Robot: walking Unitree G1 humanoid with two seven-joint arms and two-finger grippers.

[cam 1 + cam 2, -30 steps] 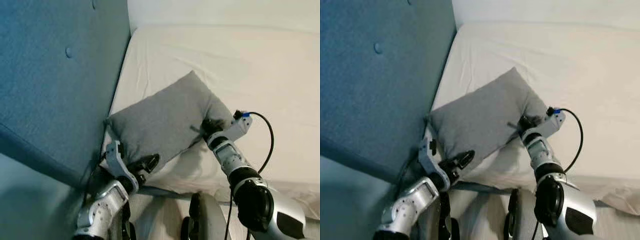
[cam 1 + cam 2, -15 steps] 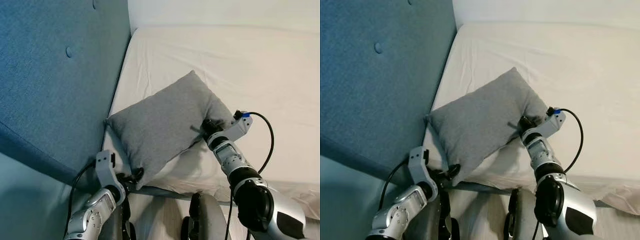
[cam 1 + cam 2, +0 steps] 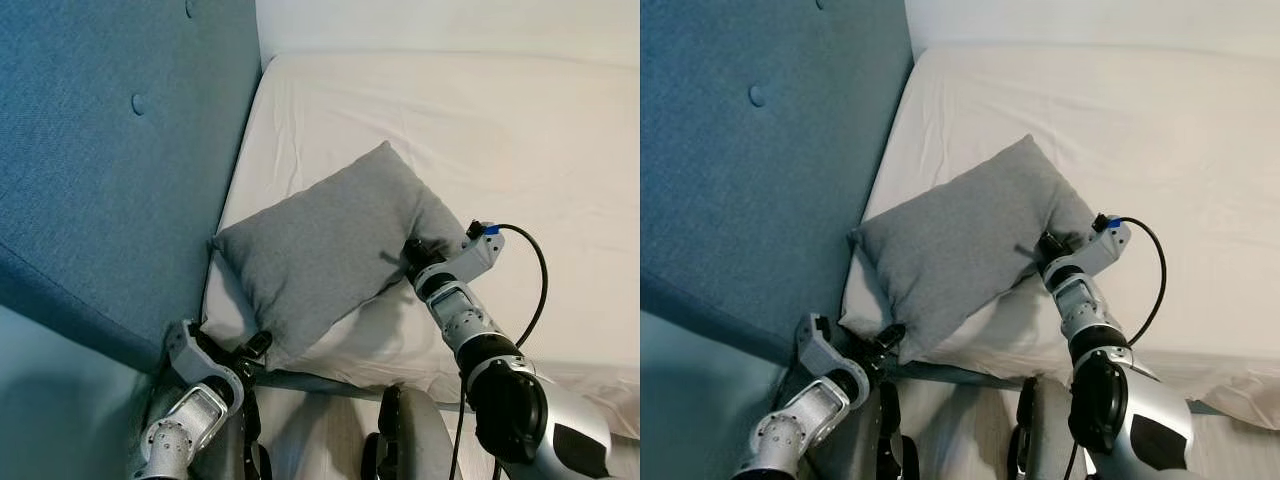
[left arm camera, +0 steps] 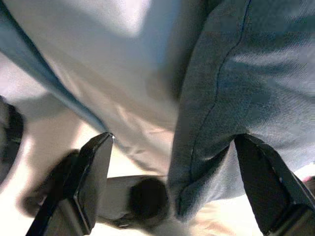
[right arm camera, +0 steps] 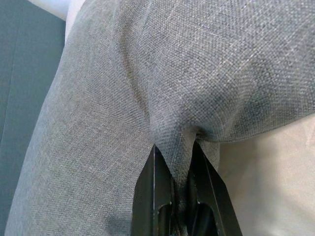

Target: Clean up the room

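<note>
- Grey fabric pillow [image 3: 330,250], one only, lying tilted on the white bed sheet [image 3: 480,130], near the blue headboard [image 3: 110,150].
- White bed sheet under the grey pillow.
- Right gripper [image 5: 179,162] pinching a fold of the grey pillow's edge, two black fingers pressed close on the cloth.
- Left gripper [image 4: 172,196] spread wide, two fingers either side of the pillow's lower corner, one touching the cloth, low at the bed's front edge.
- One black cable [image 3: 535,270] looping off the right wrist.
</note>
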